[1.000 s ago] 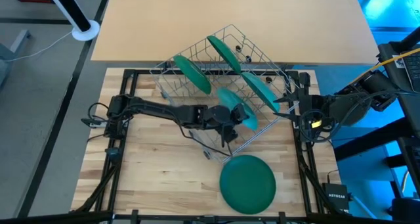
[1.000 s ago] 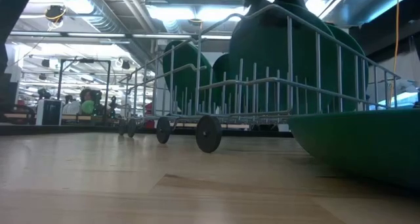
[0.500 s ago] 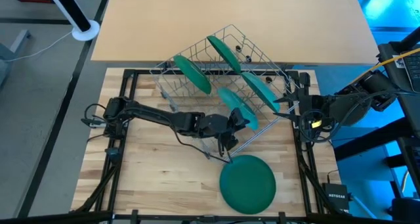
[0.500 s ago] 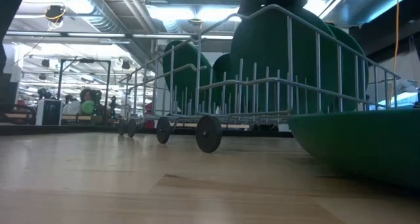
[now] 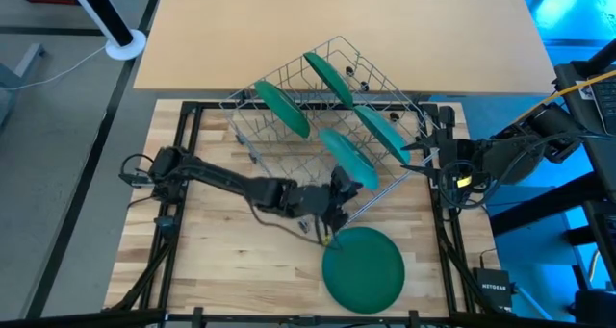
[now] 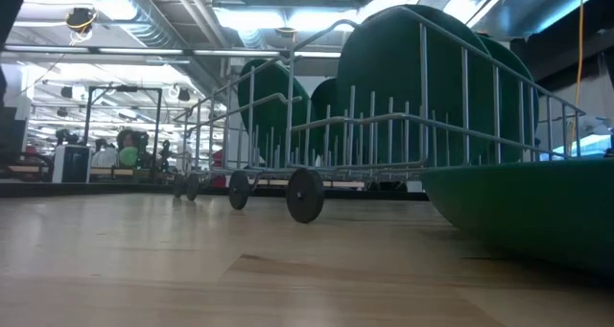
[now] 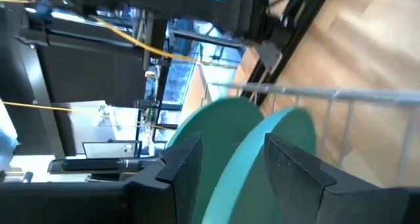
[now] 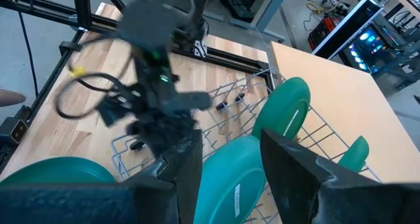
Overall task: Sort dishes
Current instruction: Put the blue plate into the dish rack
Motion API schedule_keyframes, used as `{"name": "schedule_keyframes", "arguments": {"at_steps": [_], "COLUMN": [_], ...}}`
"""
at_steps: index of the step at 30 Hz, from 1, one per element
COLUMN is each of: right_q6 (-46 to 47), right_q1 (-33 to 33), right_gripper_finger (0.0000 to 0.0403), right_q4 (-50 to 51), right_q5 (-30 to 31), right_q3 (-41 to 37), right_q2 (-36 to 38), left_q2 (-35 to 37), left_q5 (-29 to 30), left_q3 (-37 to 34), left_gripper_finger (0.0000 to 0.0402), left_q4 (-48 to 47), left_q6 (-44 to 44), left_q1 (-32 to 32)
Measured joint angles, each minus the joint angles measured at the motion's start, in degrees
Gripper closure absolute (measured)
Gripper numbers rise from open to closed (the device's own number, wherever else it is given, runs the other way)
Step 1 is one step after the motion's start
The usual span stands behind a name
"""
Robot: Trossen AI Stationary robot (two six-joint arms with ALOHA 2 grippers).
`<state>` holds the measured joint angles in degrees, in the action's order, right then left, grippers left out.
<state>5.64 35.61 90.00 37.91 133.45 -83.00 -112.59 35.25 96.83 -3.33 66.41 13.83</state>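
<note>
one plate (image 5: 347,158) released; left gripper (image 5: 335,201) has withdrawn, open.

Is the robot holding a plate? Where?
Nothing seems held. The left tool is open, just off a round dark-green plastic plate standing in the silver wire rack; the right tool waits open beside it.

Dark-green plates (image 6: 403,87) stand upright in the wheeled wire rack (image 6: 317,135); another plate (image 6: 528,212) lies in front.
</note>
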Motion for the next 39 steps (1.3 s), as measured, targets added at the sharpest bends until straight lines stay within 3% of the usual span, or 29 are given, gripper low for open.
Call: {"name": "schedule_keyframes", "arguments": {"at_steps": [3,7,12,18,25,34,39], "right_q6": [0.0,0.1,2.2,6.6,8.3,11.2,13.7], "right_q1": [0.0,0.0,0.0,0.0,0.0,0.1,0.1], "right_gripper_finger": [0.0244,0.0244,0.0244,0.0244,0.0244,0.0244,0.0244], "right_q4": [0.0,0.0,0.0,0.0,0.0,0.0,0.0], "right_q5": [-0.6,-6.4,-12.5,-13.1,-17.6,-26.8,-29.1], "right_q3": [0.0,0.0,0.0,0.0,0.0,0.0,0.0], "right_q2": [0.0,0.0,-0.6,-2.6,-7.3,-12.3,-12.9], "left_q2": [0.1,0.1,0.1,0.1,-1.6,-8.3,-11.5], "left_q5": [1.9,2.6,2.7,2.7,1.5,0.7,0.7], "left_q3": [0.0,0.0,0.0,0.0,0.1,0.1,0.1], "left_gripper_finger": [0.0247,0.0247,0.0247,0.0247,0.0247,0.0247,0.0247], "left_q4": [0.0,-0.2,-0.2,-0.9,-3.3,-3.9,-4.4], "left_q6": [-3.4,-14.0,-38.0,-69.3,-95.7,-122.1,-130.8], "left_q1": [3.1,7.0,11.0,15.0,19.3,24.9,25.6]}}
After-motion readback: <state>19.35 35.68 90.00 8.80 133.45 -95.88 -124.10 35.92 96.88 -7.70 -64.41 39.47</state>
